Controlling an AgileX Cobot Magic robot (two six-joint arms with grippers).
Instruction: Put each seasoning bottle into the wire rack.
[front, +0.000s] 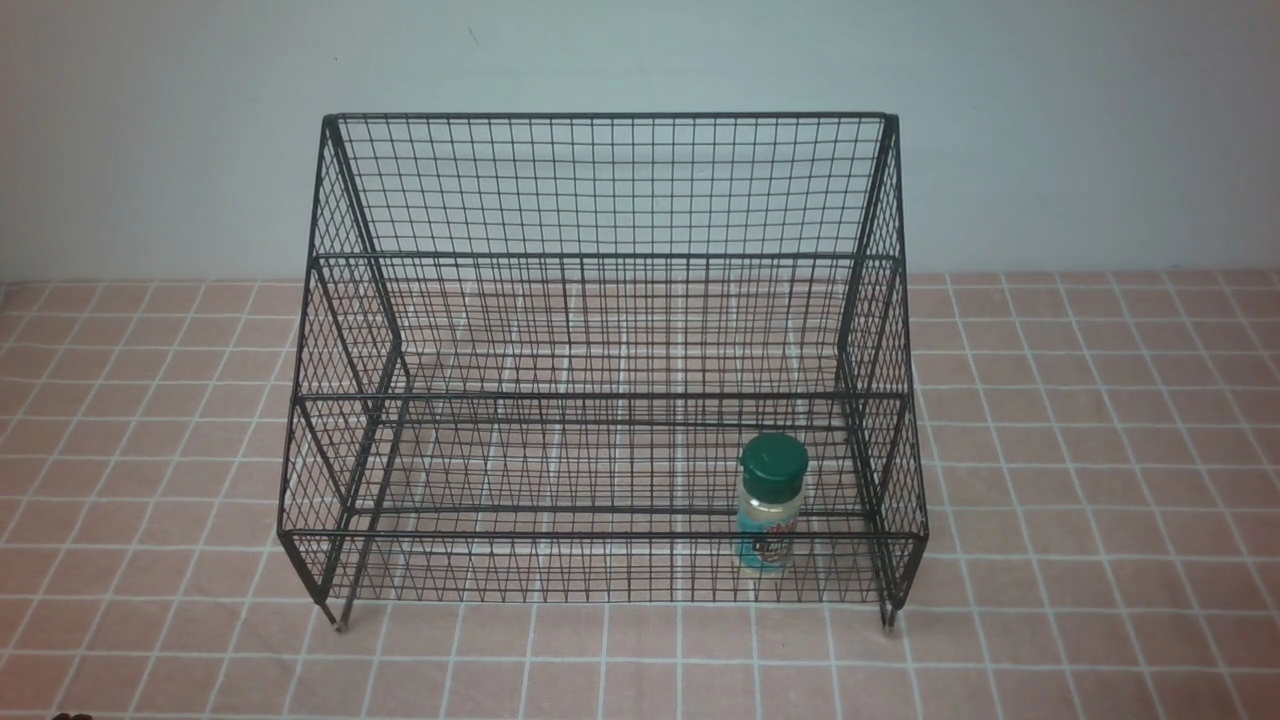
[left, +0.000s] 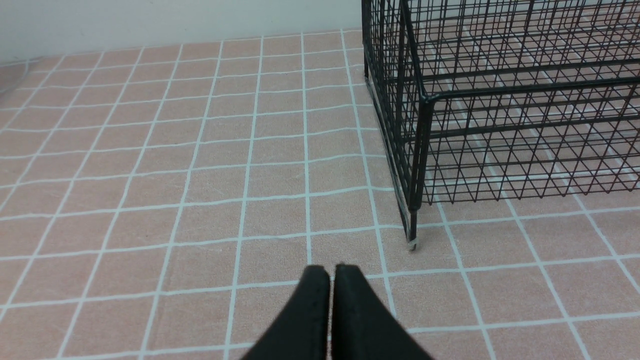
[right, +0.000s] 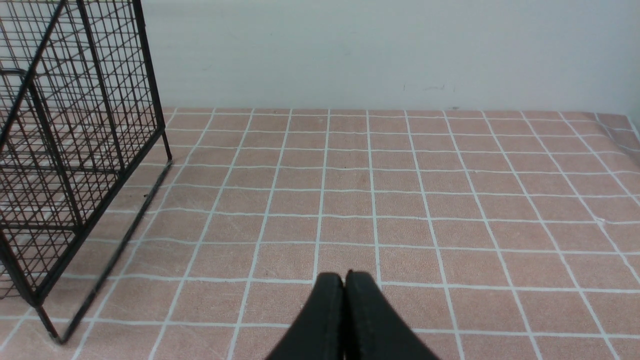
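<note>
Clear plastic seasoning bottle, green round cap (front: 774, 467), upright in front tier of black wire-mesh rack (front: 612, 537). My left claw (left: 332, 270), right claw (right: 346, 276) both closed, gripping nothing. Placement looks done; best keep both clear of mesh.

2 dark, tapered fingertips (right: 327, 312)

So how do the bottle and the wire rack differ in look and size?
The bottle is small and rounded, while the rack is far bigger and angular, with slanted sides.
The bottle has a dark green cap and a teal-blue label; the rack is plain black.
The bottle is see-through plastic, whereas the rack is open wire mesh.
Both stand upright.
</note>
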